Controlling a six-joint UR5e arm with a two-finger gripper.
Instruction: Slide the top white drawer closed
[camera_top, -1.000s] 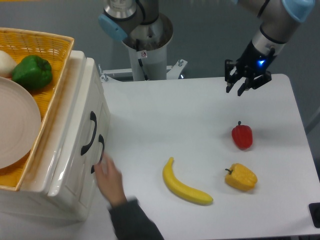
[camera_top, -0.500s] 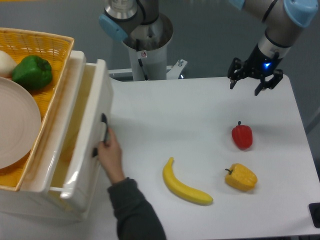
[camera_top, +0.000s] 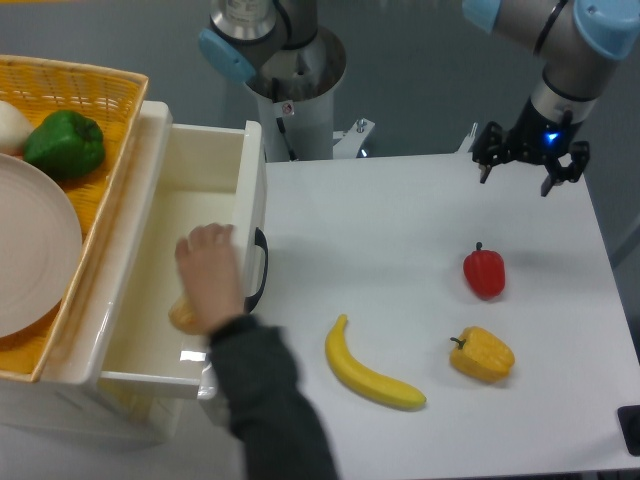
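The top white drawer stands pulled far out of the white cabinet at the left, its front panel with the dark curved handle facing the table. A person's hand reaches into the drawer past a small yellowish object on its floor. My gripper hangs at the far right back of the table, well away from the drawer, open with nothing between its fingers.
A yellow wicker basket on the cabinet holds a green pepper, a plate and a white object. On the table lie a banana, a red pepper and a yellow pepper. The arm's base stands at the back.
The person's hand pulled the top drawer out to the right, then moved inside it. My gripper drifted to the right along the table's back.
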